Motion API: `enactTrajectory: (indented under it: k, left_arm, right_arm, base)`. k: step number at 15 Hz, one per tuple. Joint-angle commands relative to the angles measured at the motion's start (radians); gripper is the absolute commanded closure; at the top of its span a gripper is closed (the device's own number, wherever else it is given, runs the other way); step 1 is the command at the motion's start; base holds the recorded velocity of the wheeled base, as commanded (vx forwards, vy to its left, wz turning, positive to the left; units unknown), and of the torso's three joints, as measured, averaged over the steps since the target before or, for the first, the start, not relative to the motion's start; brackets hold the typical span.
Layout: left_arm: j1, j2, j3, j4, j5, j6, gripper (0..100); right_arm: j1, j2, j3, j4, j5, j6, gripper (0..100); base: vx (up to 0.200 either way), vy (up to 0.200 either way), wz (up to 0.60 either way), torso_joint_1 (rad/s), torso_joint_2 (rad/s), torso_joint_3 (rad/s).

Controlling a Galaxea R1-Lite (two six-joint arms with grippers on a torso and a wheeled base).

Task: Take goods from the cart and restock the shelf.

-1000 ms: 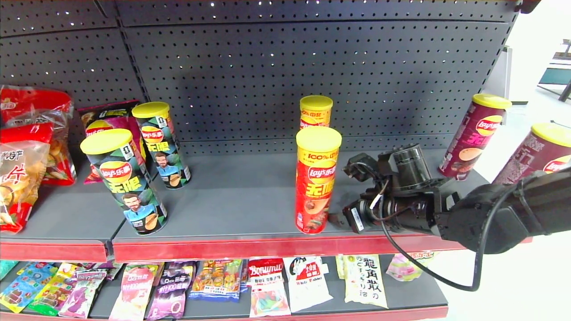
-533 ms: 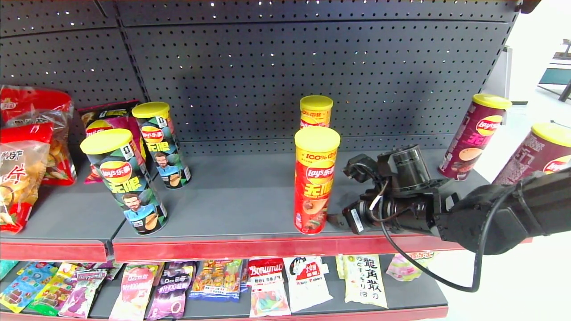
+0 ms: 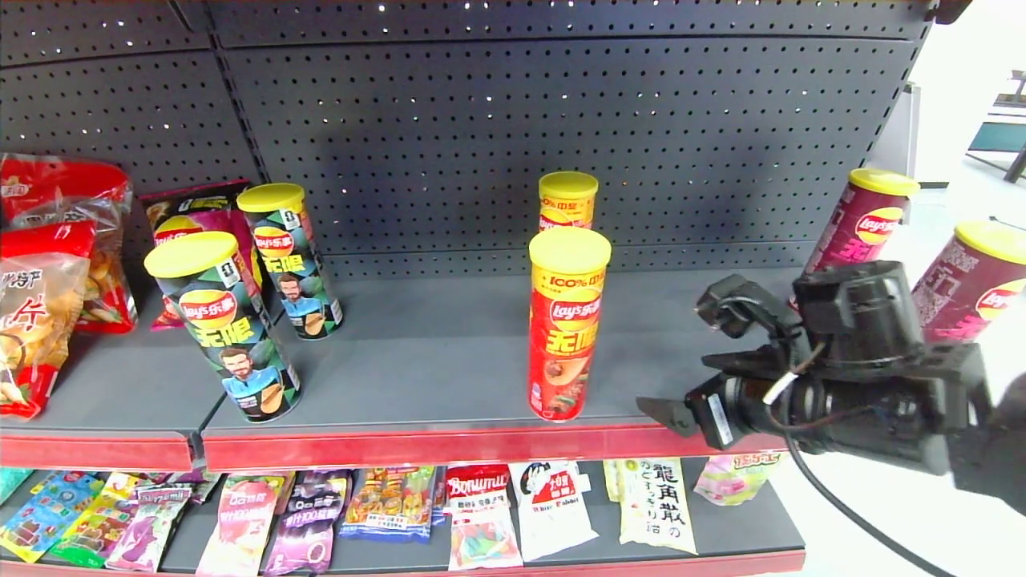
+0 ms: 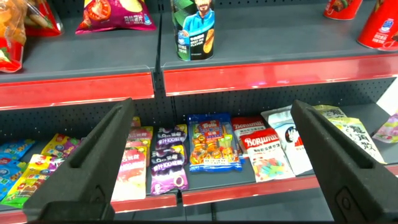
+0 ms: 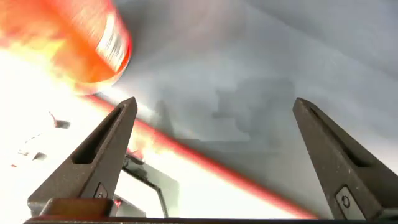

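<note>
**Head view.** A grey shelf point(image 3: 433, 361) with a red front lip is backed by a perforated pegboard panel point(image 3: 481, 120). A bright floor point(image 3: 962, 192) opens past the shelf's end.
- The front red can point(image 3: 567, 324), taken here as the landmark, stands upright and lidded at the front lip.
- A rear red can point(image 3: 567, 199) stands directly behind it, against the panel.
- Two dark cans point(image 3: 224, 328) stand well to its left, with snack bags point(image 3: 48, 264) beyond them.
- Two maroon cans point(image 3: 862, 216) stand to its right, near the shelf's end.
- The right gripper point(image 3: 665, 410) hangs to the right of the front red can, level with its base and apart from it.
- Below the can, a lower shelf point(image 3: 761, 525) carries flat sachets point(image 3: 481, 513) in a row.

**Left wrist view.** The left gripper point(image 4: 211, 104) has its jaws spread wide with nothing between them. It faces the sachets on the lower shelf. One dark can stands at the lip of the shelf above, and the base of the front red can shows farther along that same lip.

**Right wrist view.** The right gripper's jaws are spread wide and hold nothing. The front red can appears blurred beyond one finger, outside the gap. Grey shelf surface and the red lip lie behind the gap.
</note>
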Motion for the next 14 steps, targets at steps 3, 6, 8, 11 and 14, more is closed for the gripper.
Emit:
enactTrajectory:
  k: [3, 6, 8, 11, 14]
  left_arm:
    - [0.0, 0.001, 0.0, 0.0, 0.0, 0.0, 0]
    - [0.0, 0.001, 0.0, 0.0, 0.0, 0.0, 0]
    - [0.0, 0.001, 0.0, 0.0, -0.002, 0.0, 0]
    - [0.0, 0.001, 0.0, 0.0, 0.0, 0.0, 0]
    - [0.0, 0.001, 0.0, 0.0, 0.0, 0.0, 0]
  right_arm:
    - [-0.065, -0.551, 0.392, 0.008, 0.067, -0.02, 0]
    - [-0.4, -0.935, 0.585, 0.052, 0.256, -0.126, 0]
    - [-0.513, -1.159, 0.628, 0.121, 0.271, -0.114, 0]
    - [-0.604, -1.364, 0.702, 0.163, 0.271, -0.017, 0]
    - [-0.576, -1.491, 0.682, 0.29, 0.274, 0.006, 0]
  base:
    - [0.0, 0.0, 0.0, 0.0, 0.0, 0.0]
    - [0.0, 0.0, 0.0, 0.0, 0.0, 0.0]
    - [0.0, 0.0, 0.0, 0.0, 0.0, 0.0]
    - [0.0, 0.0, 0.0, 0.0, 0.0, 0.0]
    - [0.0, 0.0, 0.0, 0.0, 0.0, 0.0]
